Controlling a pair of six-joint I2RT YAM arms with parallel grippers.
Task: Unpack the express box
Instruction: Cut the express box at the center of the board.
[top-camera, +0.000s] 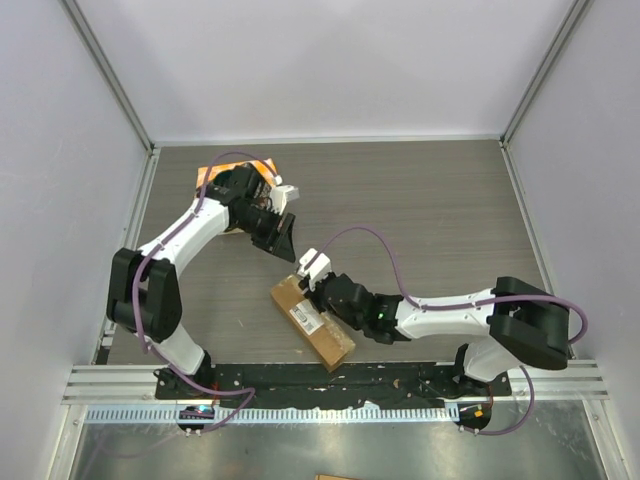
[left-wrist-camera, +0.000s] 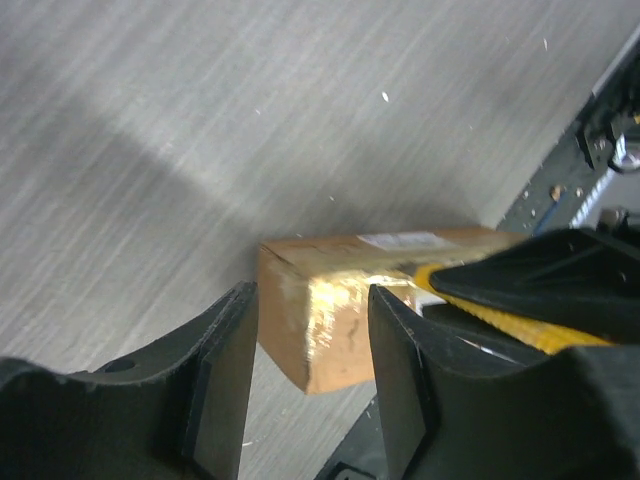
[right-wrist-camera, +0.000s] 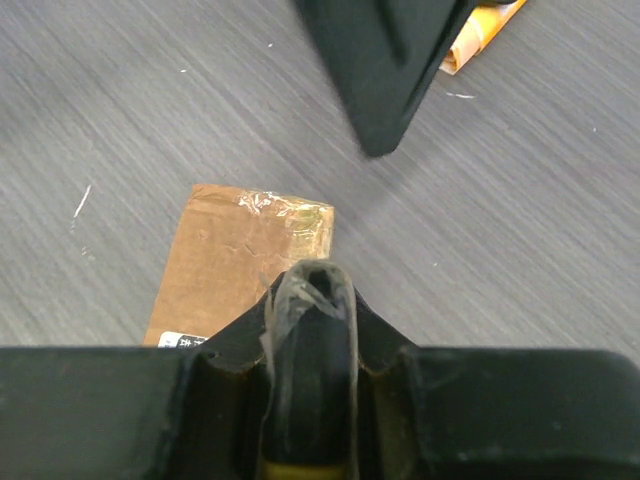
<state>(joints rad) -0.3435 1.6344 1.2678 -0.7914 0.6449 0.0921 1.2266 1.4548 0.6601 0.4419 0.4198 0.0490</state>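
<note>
The express box is an oblong brown parcel with a white label, lying diagonally on the table near the front. My right gripper hovers over its far end, closed on a black-and-yellow tool, most likely a box cutter. The box's taped end shows below it. My left gripper is open and empty, just beyond that far end and apart from it. In the left wrist view the box shows between the open fingers, with the right gripper on top of it.
An orange cloth lies at the back left, mostly under the left arm; it also shows in the right wrist view. A black rail runs along the near table edge. Grey walls enclose the table.
</note>
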